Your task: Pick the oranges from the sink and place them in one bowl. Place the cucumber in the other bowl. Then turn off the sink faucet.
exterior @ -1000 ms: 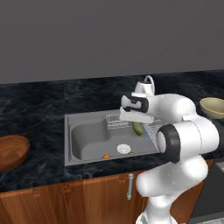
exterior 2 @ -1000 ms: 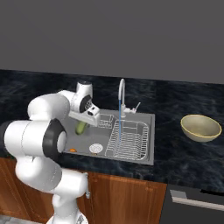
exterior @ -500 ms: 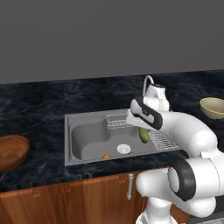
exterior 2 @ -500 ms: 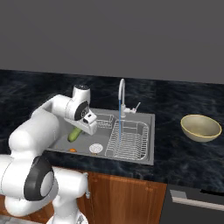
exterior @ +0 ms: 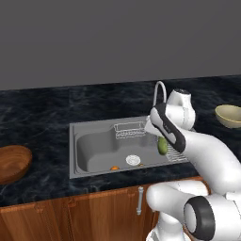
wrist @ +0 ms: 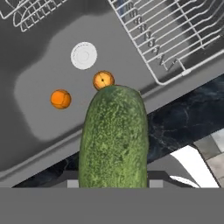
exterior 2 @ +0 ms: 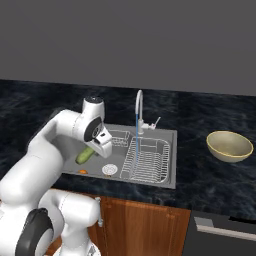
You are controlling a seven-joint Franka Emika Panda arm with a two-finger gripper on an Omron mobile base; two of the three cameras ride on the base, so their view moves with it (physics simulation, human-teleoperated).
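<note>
Gripper (exterior: 161,140): clamped on cucumber (wrist: 113,135), held above sink (exterior: 94,150), the fruit hanging down from the jaws. Oranges (wrist: 60,99): two, on basin floor beside drain, well below and apart from the held cucumber.

Flat, even render lighting, no glare. Dark wall and counter read dim. Soft shadow inside sink basin (wrist: 52,109) toward 9 o'clock. All views sharp, undistorted.
</note>
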